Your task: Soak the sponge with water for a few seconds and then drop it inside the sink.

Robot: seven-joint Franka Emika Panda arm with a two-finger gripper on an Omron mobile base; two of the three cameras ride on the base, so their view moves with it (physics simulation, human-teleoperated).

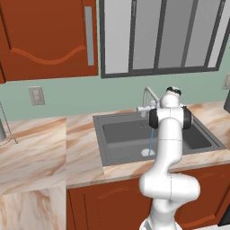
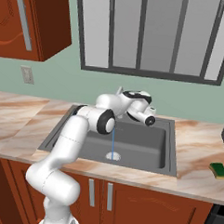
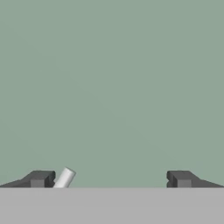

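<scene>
Gripper (image 3: 109, 179) spread wide, nothing between the finger tips, facing the plain green wall (image 3: 112, 87), a bit of silver faucet (image 3: 64, 178) just beside one tip. Water (image 2: 113, 141) falling in a thin stream onto the drain (image 2: 112, 156) of the sink (image 2: 147, 146). Sponge (image 2: 219, 169) lying on the counter (image 2: 195, 155), right of the sink, well apart from the arm.

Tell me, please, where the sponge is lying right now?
In the right base view the sponge lies on the marble counter to the right of the sink, near the picture's right edge, apart from the water.
</scene>
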